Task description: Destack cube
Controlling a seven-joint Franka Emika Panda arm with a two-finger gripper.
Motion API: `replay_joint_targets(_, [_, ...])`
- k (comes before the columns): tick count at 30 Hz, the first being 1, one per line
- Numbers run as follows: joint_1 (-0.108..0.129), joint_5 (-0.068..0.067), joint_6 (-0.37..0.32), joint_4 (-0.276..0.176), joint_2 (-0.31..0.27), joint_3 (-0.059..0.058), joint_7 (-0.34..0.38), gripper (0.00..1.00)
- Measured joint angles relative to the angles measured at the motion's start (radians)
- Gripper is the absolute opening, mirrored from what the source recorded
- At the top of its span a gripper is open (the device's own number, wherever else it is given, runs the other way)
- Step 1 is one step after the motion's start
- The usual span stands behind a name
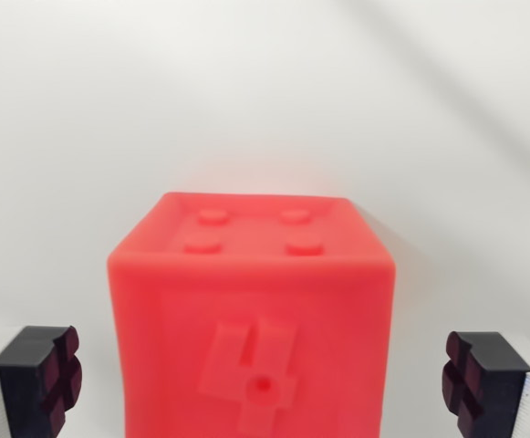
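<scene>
in the middle of the wrist view, low in the frame, stands a bright red cube (254,319), upright against a plain white background (265,100). its top face carries four round studs (254,231) set in a square, and its near face bears a raised figure 4 with a small round hole at the foot (the cube's lower edge runs out of the frame, so whatever it stands on cannot be told). the gripper (265,383) is spread wide: one black finger (41,376) sits at the wrist view's left and the other at the wrist view's right, each well apart from the cube's sides and touching nothing. the cube lies between them, ungrasped.
</scene>
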Motion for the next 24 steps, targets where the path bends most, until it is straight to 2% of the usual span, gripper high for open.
replay_joint_targets(5, [0.01,-0.006,-0.028,-0.01,-0.039,-0.012,0.004,1.0])
replay_joint_targets(12, [0.024,-0.022,-0.079,-0.021,-0.102,-0.03,0.015,1.0])
replay_joint_targets(19, [0.036,-0.048,-0.146,-0.032,-0.182,-0.047,0.033,1.0])
replay_joint_targets(24, [0.038,-0.065,-0.19,-0.034,-0.228,-0.052,0.045,1.0])
